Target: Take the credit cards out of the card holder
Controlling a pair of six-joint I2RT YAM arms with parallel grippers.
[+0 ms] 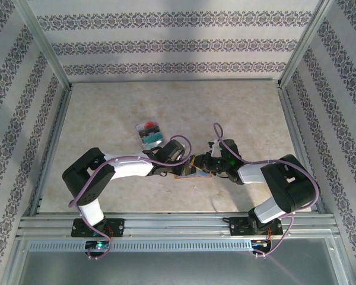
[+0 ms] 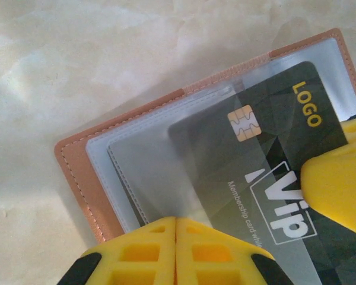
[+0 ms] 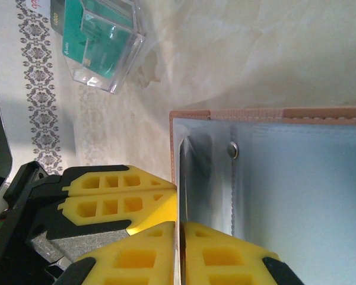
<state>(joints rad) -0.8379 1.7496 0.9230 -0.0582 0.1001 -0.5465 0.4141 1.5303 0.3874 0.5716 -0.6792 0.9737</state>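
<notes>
Both end effectors pinch card holder point(image 2: 77, 172): left end effector point(image 2: 175, 228) at edge, right end effector point(image 3: 181, 234) over dark credit card point(image 2: 273, 130).

Bottom centre: the right gripper's point(image 3: 181, 255) yellow fingers point(image 3: 225, 261) press together on a dark card, seen edge-on, in the open card holder point(image 3: 285, 196), at right. Upper left: a clear box point(image 3: 110, 82) holding teal credit cards point(image 3: 98, 41).

Black-white arms point(image 1: 127, 168), purple cables point(image 1: 222, 139), yellow ribbed fingers point(image 2: 148, 255).
</notes>
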